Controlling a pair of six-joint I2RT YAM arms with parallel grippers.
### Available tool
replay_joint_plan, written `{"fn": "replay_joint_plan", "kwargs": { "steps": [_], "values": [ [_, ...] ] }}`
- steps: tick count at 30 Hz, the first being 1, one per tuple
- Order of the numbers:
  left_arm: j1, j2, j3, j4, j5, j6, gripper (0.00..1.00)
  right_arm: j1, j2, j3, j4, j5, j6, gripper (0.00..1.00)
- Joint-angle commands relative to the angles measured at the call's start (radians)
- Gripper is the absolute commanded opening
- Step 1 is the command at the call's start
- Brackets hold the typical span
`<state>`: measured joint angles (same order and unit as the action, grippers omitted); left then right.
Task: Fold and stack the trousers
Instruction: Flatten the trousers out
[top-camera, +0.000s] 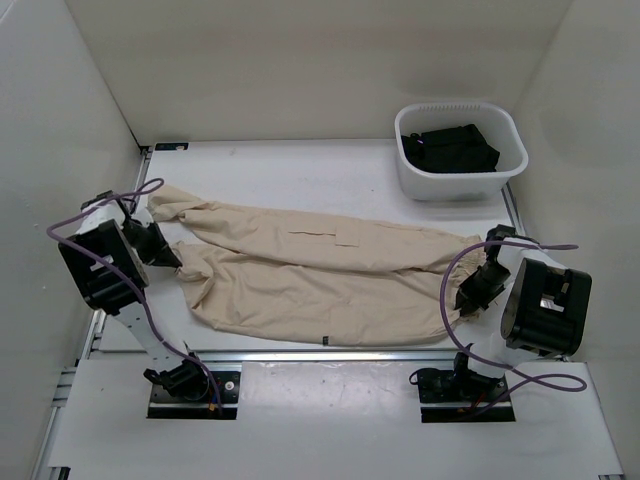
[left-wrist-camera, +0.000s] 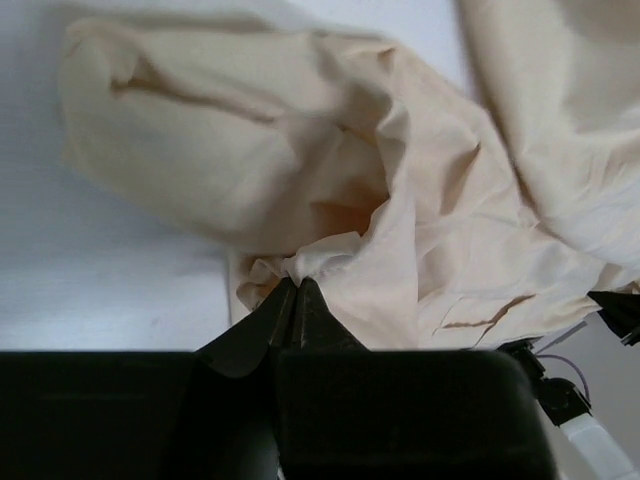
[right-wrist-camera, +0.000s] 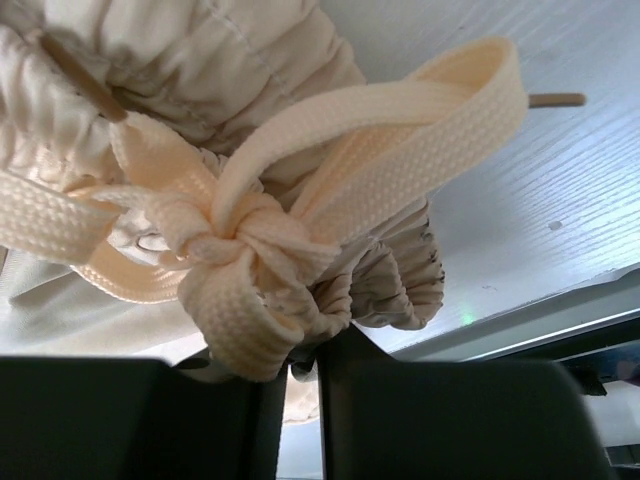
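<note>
Between the closed tips of the left gripper, its wrist view shows a pinched leg hem of the trousers; overhead, they just lie spread between both arms. The right gripper clamps the gathered waist, with the drawstring knot just ahead.

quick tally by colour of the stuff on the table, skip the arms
beige: 1, the trousers
white: 1, the tub
black: 1, the cloth bundle in the tub; whether it is more than one piece cannot be told
total: 3
</note>
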<state>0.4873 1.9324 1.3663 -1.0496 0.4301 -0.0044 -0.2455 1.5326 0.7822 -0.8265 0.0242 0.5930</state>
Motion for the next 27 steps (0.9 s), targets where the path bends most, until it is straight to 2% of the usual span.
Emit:
{"fn": "replay_joint_plan", "kwargs": {
  "steps": [1,4,5,9,14,18,20,27],
  "values": [
    [0.074,-0.119,0.024,-0.110,-0.091,0.004,0.14,-0.015,0.052,-0.054,0.098,0.045,0.010,0.15],
    [0.158,-0.202,-0.010,-0.121,-0.330,0.004,0.14,-0.015,0.043,-0.054,0.087,0.077,0.010,0.14],
    [0.210,-0.222,-0.047,-0.121,-0.470,0.004,0.14,-0.015,0.034,-0.041,0.076,0.089,0.010,0.12],
    [0.304,-0.296,-0.194,-0.080,-0.716,0.004,0.14,-0.015,0.014,-0.032,0.053,0.138,0.010,0.12],
    [0.323,-0.277,-0.331,0.006,-0.754,0.004,0.14,-0.015,0.014,-0.032,0.063,0.142,0.010,0.12],
    [0.323,-0.233,-0.387,0.143,-0.862,0.004,0.14,-0.015,0.024,-0.023,0.063,0.128,-0.001,0.12],
    [0.323,-0.210,-0.368,0.216,-0.872,0.004,0.14,-0.015,0.024,-0.012,0.053,0.140,-0.021,0.12],
    [0.323,-0.184,-0.240,0.275,-0.837,0.004,0.14,-0.050,0.024,0.118,-0.051,0.267,-0.090,0.12]
  ]
}}
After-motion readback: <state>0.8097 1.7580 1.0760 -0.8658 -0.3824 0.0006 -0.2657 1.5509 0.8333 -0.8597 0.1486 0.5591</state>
